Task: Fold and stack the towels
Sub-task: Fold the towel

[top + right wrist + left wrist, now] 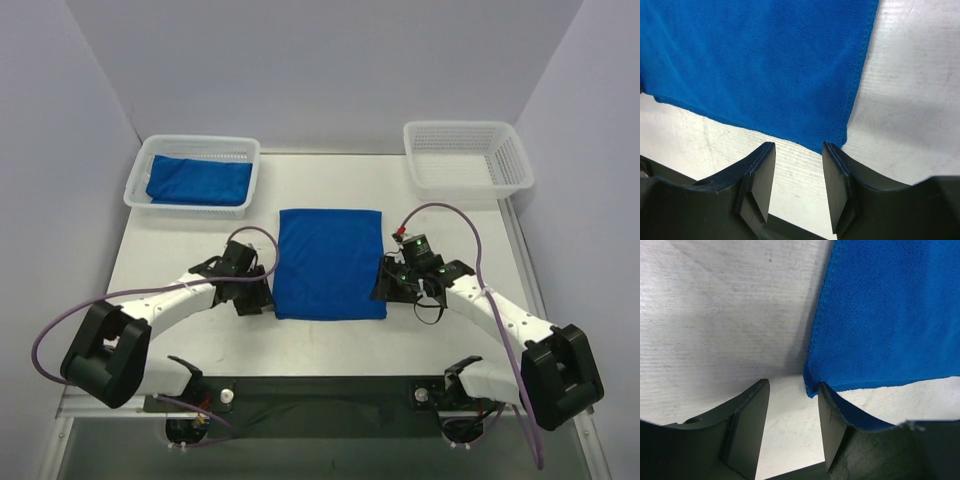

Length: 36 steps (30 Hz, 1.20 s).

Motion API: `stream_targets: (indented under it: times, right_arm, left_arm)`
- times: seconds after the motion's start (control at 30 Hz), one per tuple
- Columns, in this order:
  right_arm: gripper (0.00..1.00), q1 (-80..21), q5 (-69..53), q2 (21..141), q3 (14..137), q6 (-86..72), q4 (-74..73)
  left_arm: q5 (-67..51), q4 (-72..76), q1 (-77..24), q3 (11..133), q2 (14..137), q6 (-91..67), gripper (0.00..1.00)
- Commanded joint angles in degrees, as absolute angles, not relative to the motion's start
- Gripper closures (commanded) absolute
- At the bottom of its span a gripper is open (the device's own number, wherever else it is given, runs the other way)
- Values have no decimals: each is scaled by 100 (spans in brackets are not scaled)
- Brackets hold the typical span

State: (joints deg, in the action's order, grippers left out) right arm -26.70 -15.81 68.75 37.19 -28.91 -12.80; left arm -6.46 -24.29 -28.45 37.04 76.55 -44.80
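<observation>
A folded blue towel (330,263) lies flat in the middle of the table. Another blue towel (198,180) rests in the left white basket (138,185). My left gripper (264,292) sits low at the middle towel's near-left corner, open. In the left wrist view the towel (890,315) has its corner between the fingers, right by the right fingertip. My right gripper (386,285) is at the near-right corner, also open. In the right wrist view the towel (755,60) ends just beyond the gripper (799,146), nothing held.
A second white mesh basket (467,155) stands at the back right with nothing showing in it. Grey walls close in the table on three sides. Purple cables loop over both arms.
</observation>
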Motion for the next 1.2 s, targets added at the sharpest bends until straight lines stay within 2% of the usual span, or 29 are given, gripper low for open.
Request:
stream_targets:
  times: [0.0,0.23,0.27,0.37,0.4,1.17]
  right_arm:
    - [57,-2698,-1406,6829,3534,-2935,-1214]
    - [57,-2690,-1354,6855,3340,-2962,-1081]
    - [57,-2689,-1345,6847,3340,-2962,-1081]
    - [57,-2698,-1336,6855,3331,-2962,-1081]
    - [56,-2690,-1336,6855,3340,-2962,-1081]
    - [56,-2689,-1380,7022,3287,-2918,-1046]
  left_arm:
    - [-721,-1794,-2874,3648,7787,-4693,46]
    - [-721,-1512,-3014,3761,8208,-4693,54]
    - [-729,-1503,-3041,3770,8218,-4702,63]
    - [-747,-1520,-3067,3779,8192,-4720,78]
    - [-721,-1590,-3076,3797,8174,-4711,79]
    - [-483,-2390,-3305,4491,7936,-4562,74]
